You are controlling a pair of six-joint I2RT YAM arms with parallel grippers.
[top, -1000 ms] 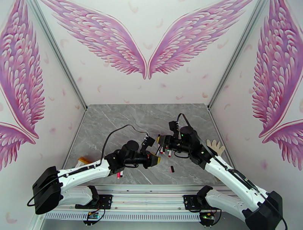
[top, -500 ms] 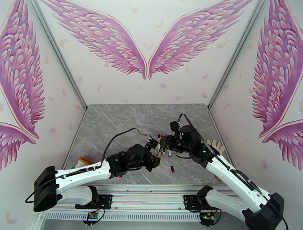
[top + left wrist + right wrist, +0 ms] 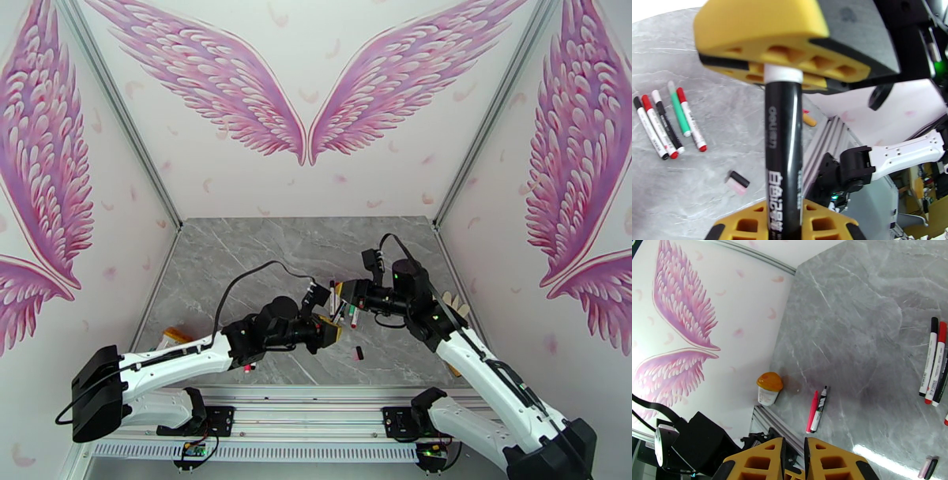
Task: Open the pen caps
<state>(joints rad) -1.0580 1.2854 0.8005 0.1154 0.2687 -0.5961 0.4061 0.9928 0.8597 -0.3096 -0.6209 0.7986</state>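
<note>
A black pen [image 3: 784,130] stands between my two grippers over the middle of the table. My left gripper [image 3: 784,223] is shut on its lower barrel. My right gripper [image 3: 784,69] is shut on the pen's white cap end, just above a white ring. In the top view the left gripper [image 3: 332,328] and right gripper [image 3: 340,298] are a short gap apart. Several capped pens [image 3: 671,118] lie in a row on the table below them. A loose black cap and a pink cap [image 3: 736,181] lie side by side near the front edge.
A pink pen and a black-and-white pen [image 3: 815,409] lie near the front left. An orange-lidded cup [image 3: 768,388] stands at the left wall. A white glove [image 3: 454,304] rests at the right edge. The grey marble table [image 3: 261,245] stretches away behind.
The left arm has moved slightly to the right, keeping its gripper close to the right gripper. The right arm has shifted slightly to the right. Both stay shut.
</note>
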